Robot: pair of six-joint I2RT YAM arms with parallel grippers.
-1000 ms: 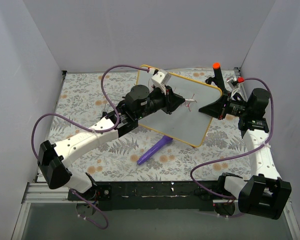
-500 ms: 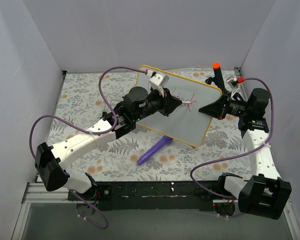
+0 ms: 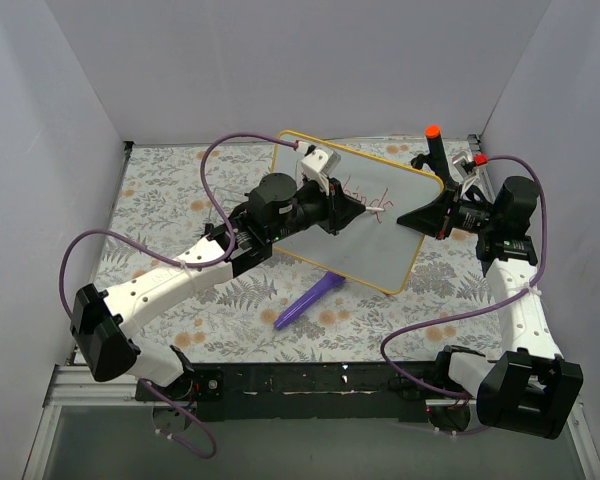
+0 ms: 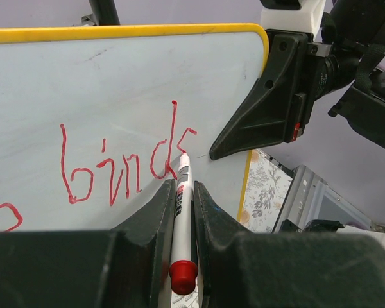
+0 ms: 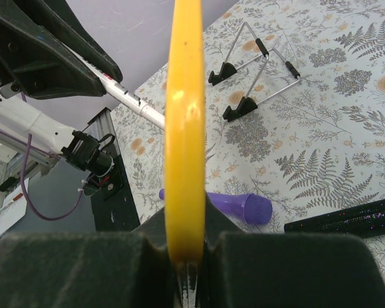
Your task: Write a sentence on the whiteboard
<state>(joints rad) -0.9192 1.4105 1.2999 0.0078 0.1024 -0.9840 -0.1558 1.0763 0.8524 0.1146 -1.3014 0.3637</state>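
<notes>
Whiteboard runs off the left edge in left wrist view; red writing left of "binds" mostly hidden. Overhead: writing too small to read.

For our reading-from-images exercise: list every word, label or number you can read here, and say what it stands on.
"binds", red handwriting on the whiteboard.
Red loop lower left of it: cut off by the frame, unreadable.
Print on the marker barrel: too small to read.
</notes>
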